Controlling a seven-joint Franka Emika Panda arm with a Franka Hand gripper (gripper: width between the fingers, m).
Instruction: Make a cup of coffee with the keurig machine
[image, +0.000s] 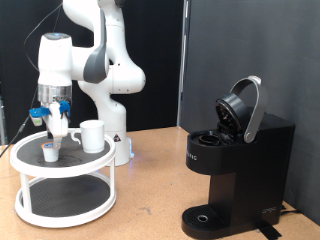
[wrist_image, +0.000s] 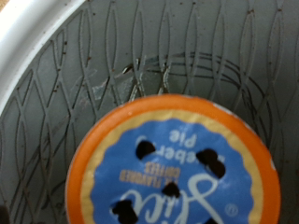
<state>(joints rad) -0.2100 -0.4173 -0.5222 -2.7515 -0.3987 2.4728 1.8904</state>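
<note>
Fingers (image: 58, 131) hang over a coffee pod (image: 49, 151) on the two-tier turntable (image: 30, 186); they are open. The cup (image: 92, 135) stands beside them, and the keurig machine (image: 235, 170) has its lid raised.

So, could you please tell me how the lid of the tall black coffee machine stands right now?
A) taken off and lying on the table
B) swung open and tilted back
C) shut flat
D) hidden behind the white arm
B: in the exterior view the tall matte-black Keurig coffee machine has its rounded hinged lid raised and tilted back, leaving the pod chamber exposed.
</note>
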